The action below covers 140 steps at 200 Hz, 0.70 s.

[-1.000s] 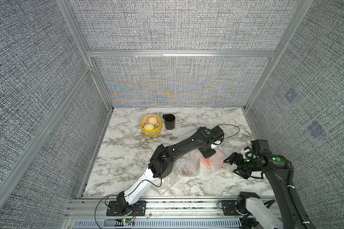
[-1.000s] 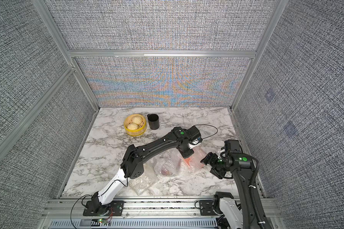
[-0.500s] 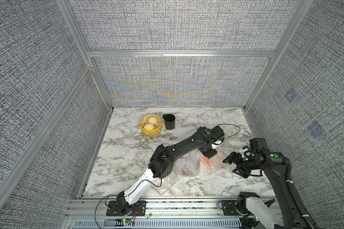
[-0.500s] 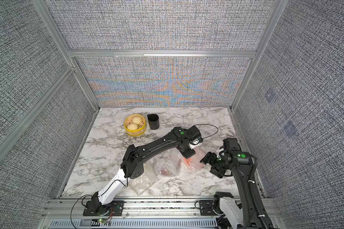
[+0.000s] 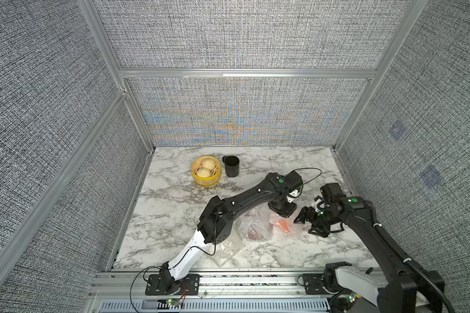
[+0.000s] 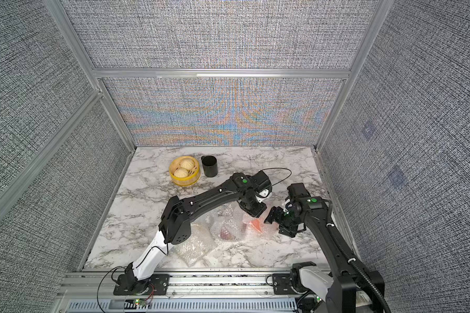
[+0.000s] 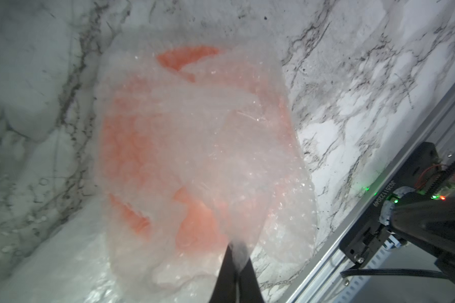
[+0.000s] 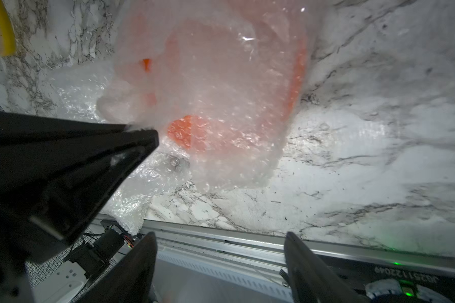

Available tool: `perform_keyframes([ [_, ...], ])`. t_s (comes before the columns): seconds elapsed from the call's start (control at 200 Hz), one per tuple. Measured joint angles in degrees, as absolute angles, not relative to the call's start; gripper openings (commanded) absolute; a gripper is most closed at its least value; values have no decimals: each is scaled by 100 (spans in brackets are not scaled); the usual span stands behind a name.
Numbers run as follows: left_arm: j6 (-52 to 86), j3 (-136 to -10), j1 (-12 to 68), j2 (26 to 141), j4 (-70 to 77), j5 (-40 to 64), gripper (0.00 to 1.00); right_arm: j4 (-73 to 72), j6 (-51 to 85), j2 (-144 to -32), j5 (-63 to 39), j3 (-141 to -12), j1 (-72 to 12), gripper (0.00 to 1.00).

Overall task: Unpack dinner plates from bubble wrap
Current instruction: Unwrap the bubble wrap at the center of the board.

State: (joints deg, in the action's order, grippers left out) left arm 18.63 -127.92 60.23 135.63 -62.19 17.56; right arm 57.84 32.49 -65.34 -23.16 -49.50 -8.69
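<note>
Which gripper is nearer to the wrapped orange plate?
Left. The left gripper is shut on the bubble wrap over the orange plate; the right gripper hangs open beside it, apart.

The left arm (image 5: 244, 199) has a white lower link (image 5: 192, 250), glossy black boxy upper links, a green light (image 5: 280, 180) near the wrist, a thin black cable (image 5: 310, 170) looping off it, and a black base plate (image 5: 171, 284) with small screws. The right arm (image 5: 364, 227) is black with a pale grey base link (image 5: 356, 279), its own green lamp (image 5: 353, 200), white cable ties (image 5: 375, 225) and a ribbed black hose (image 5: 423, 276). The right gripper (image 8: 221, 234) has flat, black, tapering fingers (image 8: 139, 265).
</note>
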Motion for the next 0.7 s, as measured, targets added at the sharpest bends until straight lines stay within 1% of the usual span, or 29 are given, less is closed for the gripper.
perform_keyframes([
  [0.205, 2106, -12704, 5999, 13533, -6031, 1949, 0, 5349, 3363, -6997, -2130, -4906, -1096, 72],
  [0.43, 2099, -12643, 5990, 13533, -5972, 1968, 0, 5033, 3376, -7240, -1975, -4705, -1155, 60],
  [0.605, 2080, -12573, 5957, 13502, -5979, 1968, 0, 4897, 3361, -7531, -1785, -4696, -1184, 57],
  [0.701, 2080, -12560, 5955, 13447, -5977, 1970, 0, 4884, 3326, -7644, -1649, -4696, -1212, 52],
])
